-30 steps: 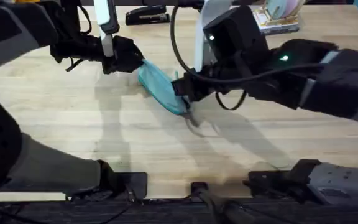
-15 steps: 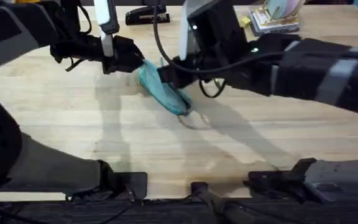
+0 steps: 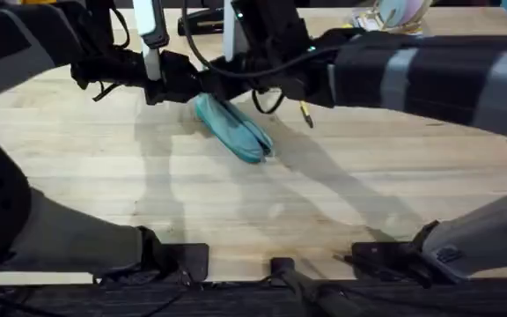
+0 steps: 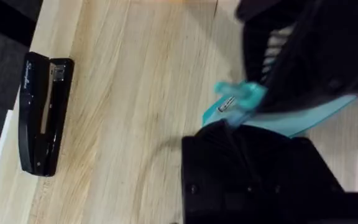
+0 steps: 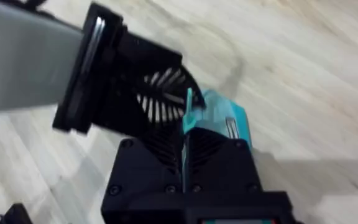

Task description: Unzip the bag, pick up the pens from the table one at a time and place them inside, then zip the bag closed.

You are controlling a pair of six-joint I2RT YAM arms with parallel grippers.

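Note:
The teal bag (image 3: 232, 129) lies slantwise on the wooden table (image 3: 148, 185), left of centre. My left gripper (image 3: 195, 90) is shut on the bag's far end (image 4: 272, 118), with its black fingers (image 4: 229, 134) around the fabric. The right arm reaches across from the right. Its gripper (image 3: 219, 87) sits at that same far end, shut on the teal zip pull (image 5: 189, 104), almost touching the left gripper (image 5: 157, 93). A thin yellow stick with a dark tip, seemingly a pen (image 3: 305, 113), shows under the right arm. The bag's opening shows as a dark slit along its length.
A black stapler (image 3: 202, 19) lies at the table's far edge behind the grippers, also seen in the left wrist view (image 4: 41, 116). A stack of books and discs (image 3: 385, 16) sits at the back right. Bare wood spreads toward the near edge.
The right gripper has travelled along the bag from its near end to its far end, up beside the left gripper. The left gripper and the bag have stayed put.

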